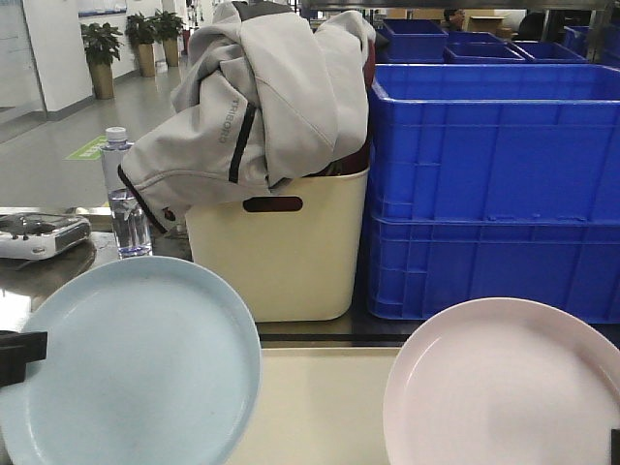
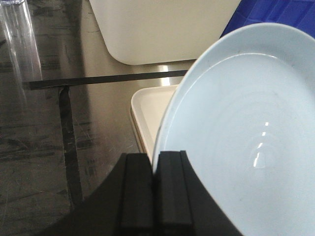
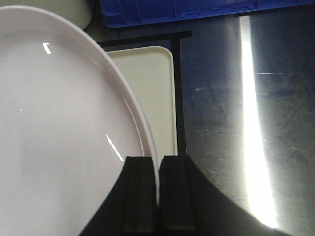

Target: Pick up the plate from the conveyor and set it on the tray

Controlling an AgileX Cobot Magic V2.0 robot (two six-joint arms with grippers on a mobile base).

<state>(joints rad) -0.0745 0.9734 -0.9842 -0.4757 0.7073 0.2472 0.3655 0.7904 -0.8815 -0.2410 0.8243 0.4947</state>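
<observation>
A pale blue plate (image 1: 131,363) (image 2: 246,137) hangs at the lower left of the front view, its rim pinched by my left gripper (image 2: 155,164), which is shut on it. A pale pink plate (image 1: 504,387) (image 3: 59,128) hangs at the lower right, and my right gripper (image 3: 158,164) is shut on its rim. The cream tray (image 1: 325,402) (image 2: 150,110) (image 3: 147,83) lies flat on the steel table between and below both plates. The conveyor is out of view.
A tall cream bin (image 1: 281,252) with a grey jacket (image 1: 257,92) draped over it stands behind the tray. Stacked blue crates (image 1: 494,184) fill the right. A clear water bottle (image 1: 124,199) and a white device (image 1: 39,232) sit at the left. Black tape lines (image 2: 66,128) mark the table.
</observation>
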